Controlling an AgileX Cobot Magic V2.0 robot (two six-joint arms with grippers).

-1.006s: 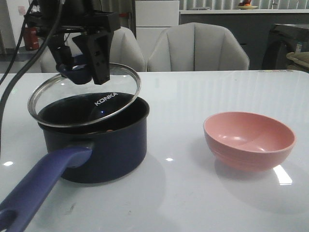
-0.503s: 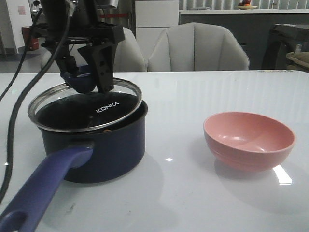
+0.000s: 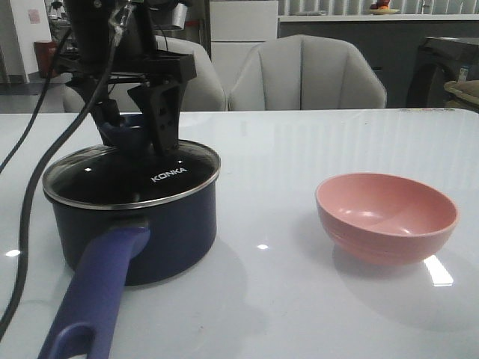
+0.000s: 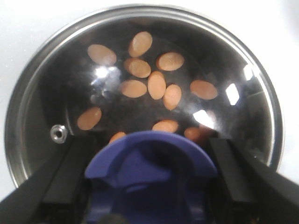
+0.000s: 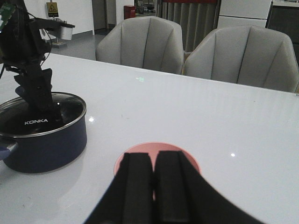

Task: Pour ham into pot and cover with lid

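Observation:
The dark navy pot (image 3: 176,224) stands at the left of the table, its long purple-blue handle (image 3: 97,288) pointing toward the front edge. The glass lid (image 3: 161,173) with "KONKA" lettering rests level on the pot's rim. My left gripper (image 3: 135,133) is opening around the lid's blue-purple knob (image 4: 149,156), one finger on each side. Through the glass, several orange-pink ham pieces (image 4: 156,85) lie on the pot's bottom. My right gripper (image 5: 154,161) is shut and empty, held level on the near side of the pink bowl (image 3: 385,217).
The pink bowl looks empty and stands at the right, well apart from the pot. A black cable (image 3: 28,198) hangs from the left arm beside the pot. Two grey chairs (image 3: 307,71) stand behind the table's far edge.
The left gripper has lowered the lid from a tilted position above the pot until it sits flat on the rim. The pot has shifted slightly left. The bowl has not moved.

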